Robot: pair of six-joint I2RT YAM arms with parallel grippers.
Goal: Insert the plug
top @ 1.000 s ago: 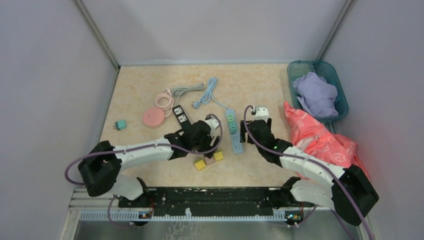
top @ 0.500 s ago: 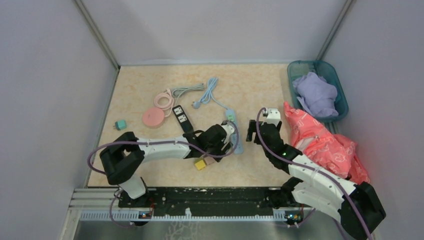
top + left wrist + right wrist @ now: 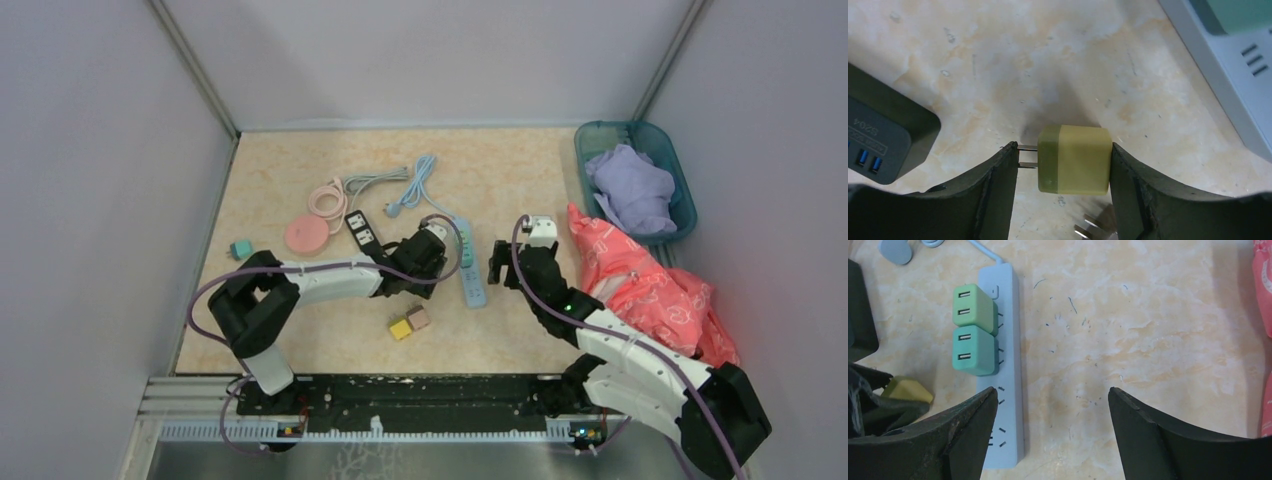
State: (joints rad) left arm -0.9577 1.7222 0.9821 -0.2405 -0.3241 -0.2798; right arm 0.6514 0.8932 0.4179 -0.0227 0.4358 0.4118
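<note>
Blue power strip [image 3: 1009, 390] lies flat, two green chargers [image 3: 974, 330] plugged in. Right gripper [image 3: 1052, 397] hangs spread wide beside it. Left gripper [image 3: 1063, 156] pinches the yellow plug [image 3: 1083, 160] between its fingers, prongs sideways, just beside the strip.

A beige, marble-patterned bench [image 3: 500, 165] is enclosed by plain, pale lilac-grey walls [image 3: 420, 60] on its left, far and right sides. Grey metal posts [image 3: 195, 70] rise from its far corners. Light is soft and even.
</note>
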